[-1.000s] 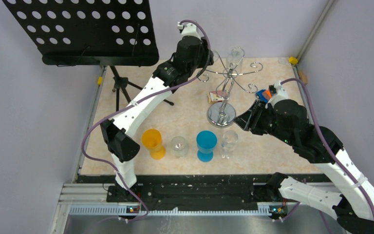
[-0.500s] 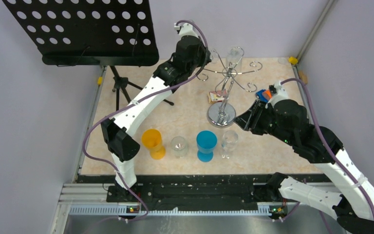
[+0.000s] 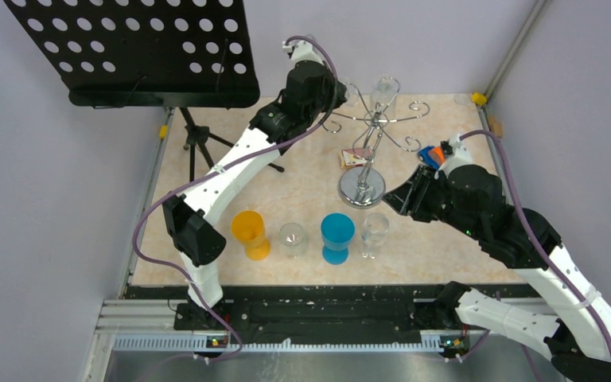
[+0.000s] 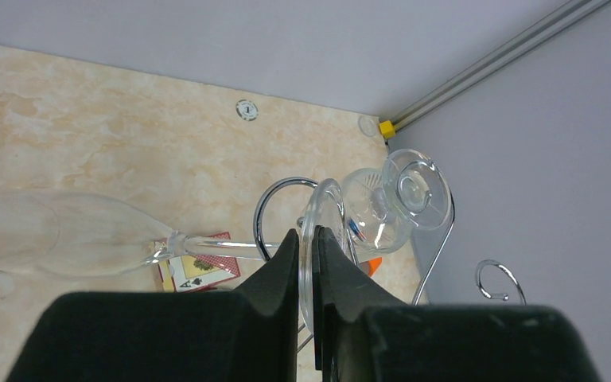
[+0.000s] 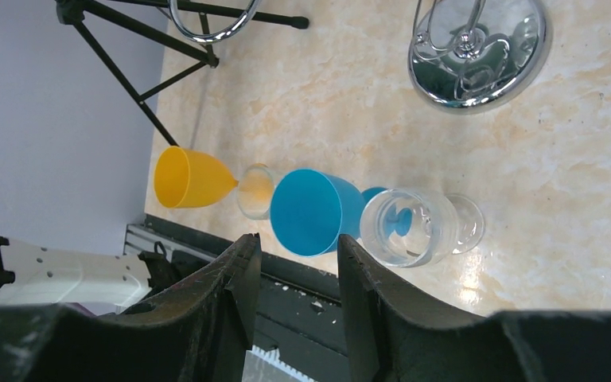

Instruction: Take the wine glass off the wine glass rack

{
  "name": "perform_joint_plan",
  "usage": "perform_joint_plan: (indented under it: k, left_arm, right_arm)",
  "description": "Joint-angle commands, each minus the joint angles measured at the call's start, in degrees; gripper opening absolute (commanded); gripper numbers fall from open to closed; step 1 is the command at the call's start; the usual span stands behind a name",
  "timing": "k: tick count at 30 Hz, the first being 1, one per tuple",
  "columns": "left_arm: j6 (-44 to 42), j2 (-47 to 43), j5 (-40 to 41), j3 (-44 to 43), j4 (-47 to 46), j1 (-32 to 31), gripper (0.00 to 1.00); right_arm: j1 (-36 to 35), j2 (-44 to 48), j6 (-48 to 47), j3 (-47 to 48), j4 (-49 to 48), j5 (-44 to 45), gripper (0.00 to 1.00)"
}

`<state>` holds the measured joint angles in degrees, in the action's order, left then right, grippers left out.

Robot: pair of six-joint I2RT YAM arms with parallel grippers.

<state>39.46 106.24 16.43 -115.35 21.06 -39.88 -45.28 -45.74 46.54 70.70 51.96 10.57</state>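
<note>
**Operator:** How far am I with the wine glass?

**Observer:** You are at the grasp and no further. In the left wrist view your left gripper [image 4: 306,239] has its fingers [image 4: 282,267] closed almost together on the thin round foot of the wine glass [image 4: 71,235]. The foot shows edge-on between them. It sits at a curled arm of the wine glass rack [image 4: 274,199] — so I judge the glass is gripped but not yet off the rack. What is left for you is to draw the foot out of the curl and carry the glass away.

**Operator:** And my right side?

**Observer:** Your right gripper [image 5: 297,248] is near the rack's shiny base, fingers apart, with nothing between them. Below it on the table [image 5: 573,159] stand a blue cup [image 5: 310,211], a yellow cup [image 5: 187,179] and two clear glasses [image 5: 406,231].

**Operator:** What can you not see?

**Observer:** From the top camera your left arm [image 3: 231,163] covers the grip itself, and clear glass is hard to make out against the wall. In the wrist view the fingers hide the lower part of the foot, so I cannot tell how deep they hold it, or whether the stem is free of the wire. A second glass [image 4: 398,199] hangs just beside — I cannot tell whether it touches yours.
</note>
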Motion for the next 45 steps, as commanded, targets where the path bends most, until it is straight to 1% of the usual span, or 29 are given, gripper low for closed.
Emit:
perform_joint_plan:
  k: [1, 6, 11, 13, 24, 29, 33, 38, 42, 45]
  left_arm:
    - [2.3, -3.3, 2.1, 1.4, -5.4, 0.4, 0.0]
    - [4.5, -3.4, 3.0, 1.8, -9.4, 0.4, 0.0]
    - [5.6, -3.4, 1.9, 2.9, -14.0, 0.5, 0.0]
    - [6.1, -2.9, 0.8, 2.5, -14.4, 0.5, 0.0]
    - [8.6, -1.6, -6.2, 2.8, -14.2, 0.7, 0.0]
    - [10.5, -2.1, -9.7, 3.3, -12.6, 0.8, 0.0]
    - [12.2, -2.8, -13.0, 4.1, -13.1, 1.0, 0.0]
    - [12.5, -1.8, -15.1, 2.6, -10.9, 1.5, 0.0]
    - [12.6, -3.5, -15.6, 4.1, -11.2, 1.6, 0.0]
    - [11.2, -5.2, -14.9, 4.7, -9.9, 1.5, 0.0]
  right_arm:
    - [-0.5, 0.7, 0.2, -0.3, -1.0, 1.2, 0.42]
    - [-0.6, 0.8, 0.2, -0.1, -0.9, 1.7, 0.42]
    - [-0.6, 0.8, 0.1, 0.0, -0.6, 2.4, 0.42]
    - [-0.5, 0.8, 0.1, 0.1, -0.5, 2.6, 0.42]
    - [-0.7, 0.6, -0.3, 0.3, -0.5, 3.2, 0.43]
    - [-0.6, 0.6, -0.3, 0.5, -0.5, 3.1, 0.43]
    - [-0.6, 0.6, -0.3, 0.4, -0.6, 3.2, 0.43]
    - [-0.6, 0.3, -0.4, 0.1, -1.0, 2.6, 0.43]
    - [-0.5, 0.4, -0.2, 0.0, -1.1, 2.4, 0.43]
    - [-0.5, 0.6, 0.0, -0.2, -1.1, 2.5, 0.43]
